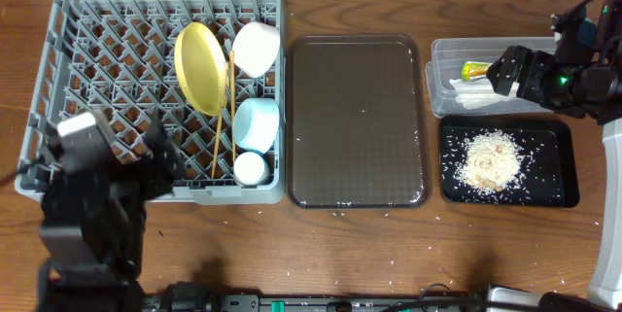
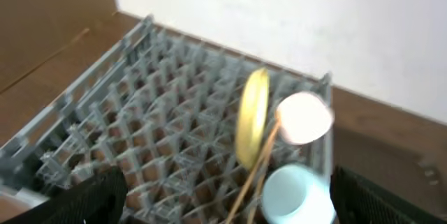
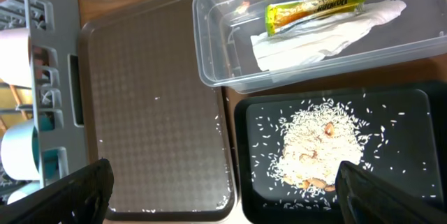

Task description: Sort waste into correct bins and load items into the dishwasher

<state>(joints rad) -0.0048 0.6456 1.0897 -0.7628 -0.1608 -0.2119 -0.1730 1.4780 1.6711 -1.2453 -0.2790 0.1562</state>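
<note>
The grey dish rack point(image 1: 97, 59) holds an upright yellow plate point(image 1: 199, 67), a white bowl point(image 1: 257, 48), a light blue bowl point(image 1: 258, 122), a white cup point(image 1: 251, 168) and wooden chopsticks point(image 1: 225, 127). The clear tub point(image 1: 442, 54) holds the green-and-yellow wrapper point(image 3: 314, 9) and white paper point(image 3: 321, 35). The black tray point(image 1: 559, 190) holds a heap of rice scraps point(image 1: 489, 161). My left gripper point(image 2: 227, 199) is open and empty above the rack's front. My right gripper point(image 3: 223, 189) is open and empty; overhead it point(image 1: 505, 71) hangs over the tub.
The dark brown serving tray point(image 1: 357, 122) lies between the rack and the bins, with a few rice grains on it. Loose grains are scattered on the table in front of it. The right arm reaches in from the right edge.
</note>
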